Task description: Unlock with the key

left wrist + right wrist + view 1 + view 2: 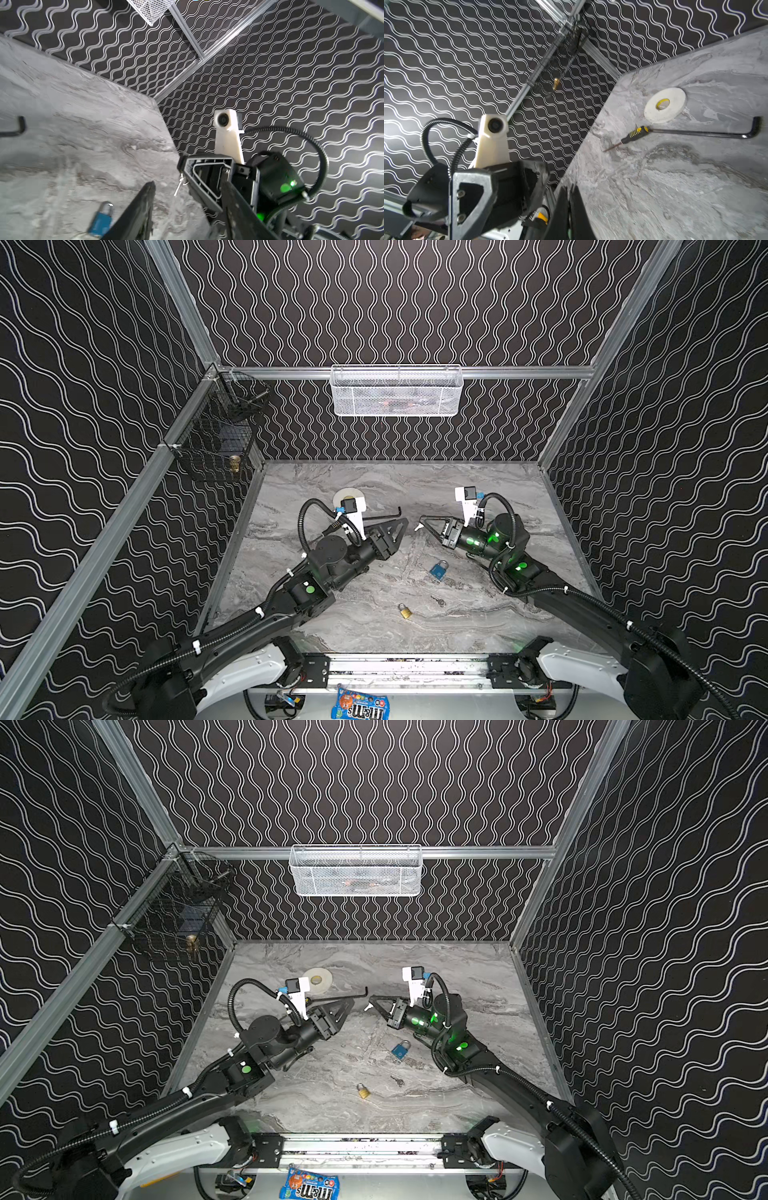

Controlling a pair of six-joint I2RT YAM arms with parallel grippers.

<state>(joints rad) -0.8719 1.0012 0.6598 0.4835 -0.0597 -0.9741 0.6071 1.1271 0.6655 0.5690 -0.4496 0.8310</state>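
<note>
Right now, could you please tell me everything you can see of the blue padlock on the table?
The blue padlock lies flat on the marbled table, slightly right of its middle. Its small blue body looks like coated metal. A silvery shackle arches from its far end, seemingly seated, though it is too small to confirm. Only the table touches it.

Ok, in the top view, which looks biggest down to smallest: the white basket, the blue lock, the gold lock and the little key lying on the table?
1. white basket, by far the largest
2. blue lock
3. gold lock
4. little key
</note>
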